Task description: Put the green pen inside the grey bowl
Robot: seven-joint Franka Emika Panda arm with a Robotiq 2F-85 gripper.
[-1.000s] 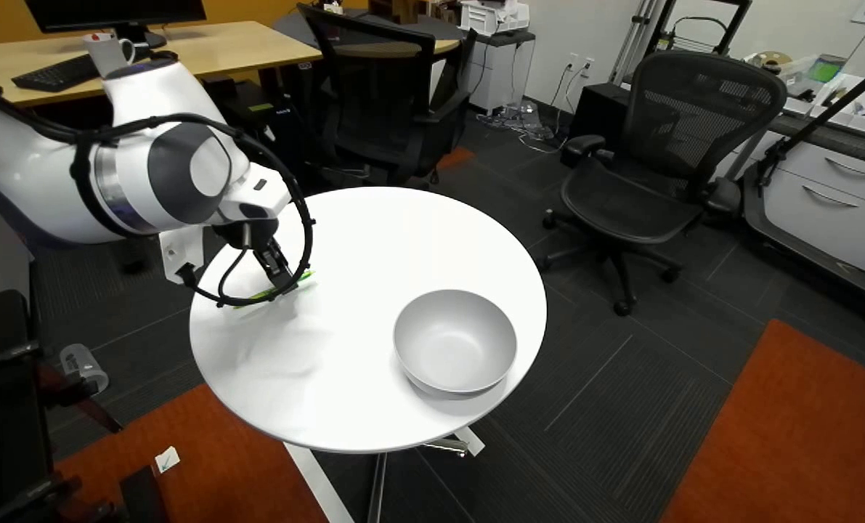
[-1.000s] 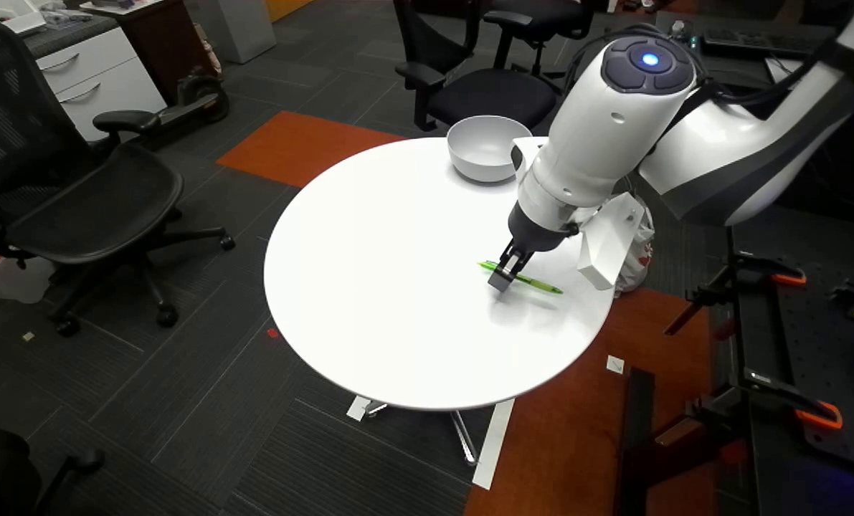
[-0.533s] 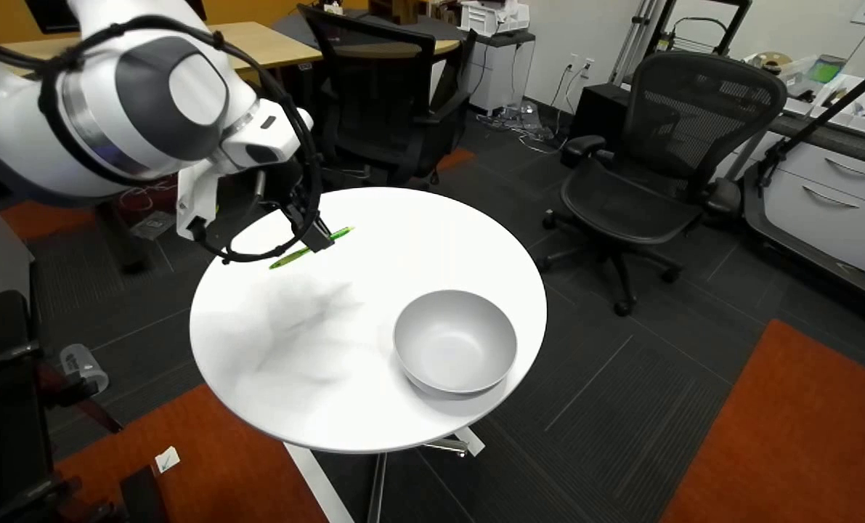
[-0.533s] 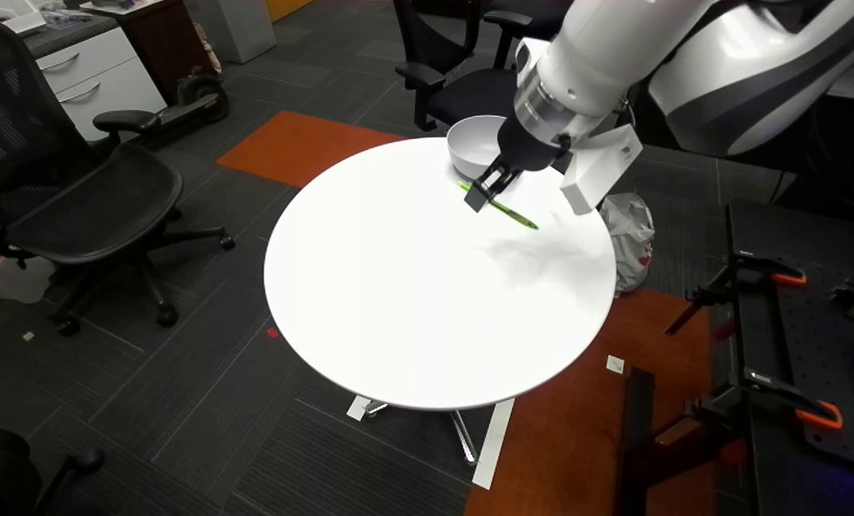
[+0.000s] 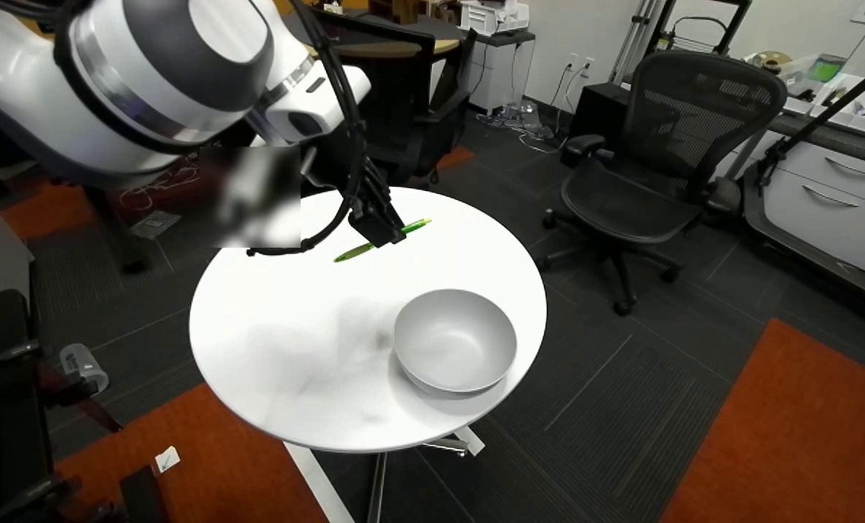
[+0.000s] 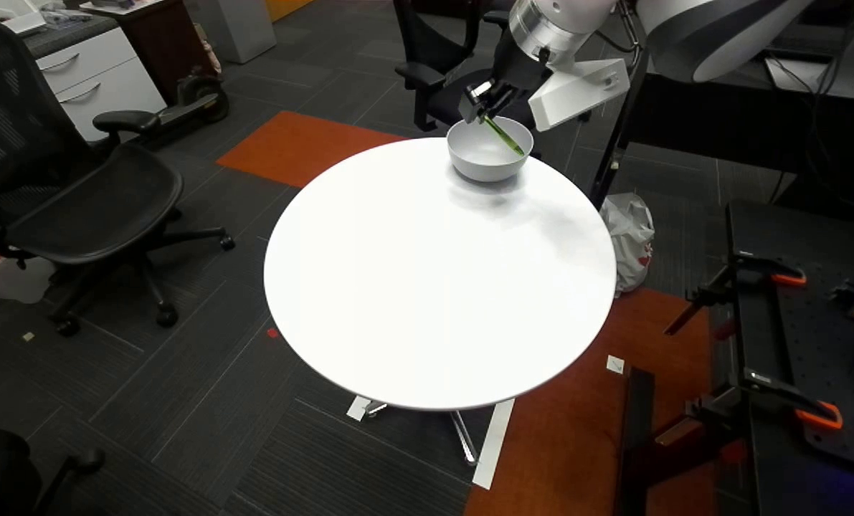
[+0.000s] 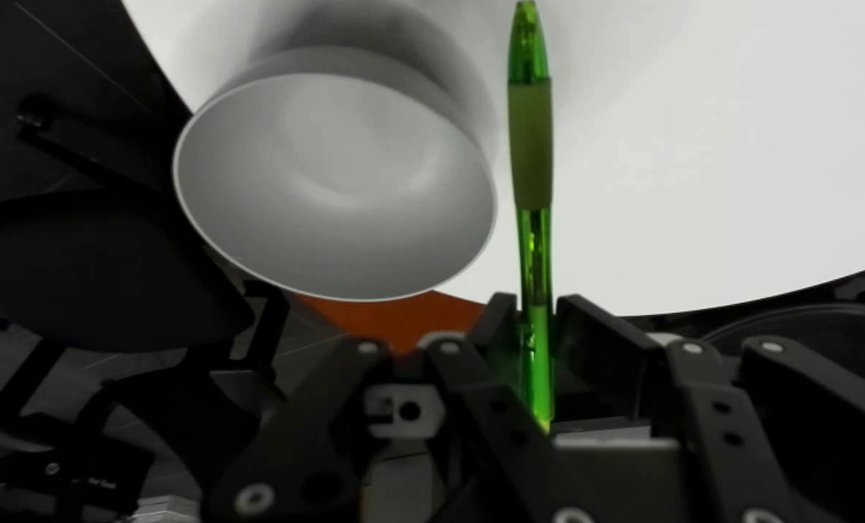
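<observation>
The slim green plastic pen (image 7: 531, 145) is gripped aloft by black fingers (image 7: 606, 349), the round grey bowl (image 7: 338, 181) beyond them yet unfilled

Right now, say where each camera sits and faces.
An exterior view: high, facing down at the table; arm at upper left.
An exterior view: high, facing down, grey bowl on the far side; arm at upper right.
Wrist view: on the arm, facing bowl and table; gripper at bottom, holding green pen.
Both exterior views share table, bowl, pen, gripper.
</observation>
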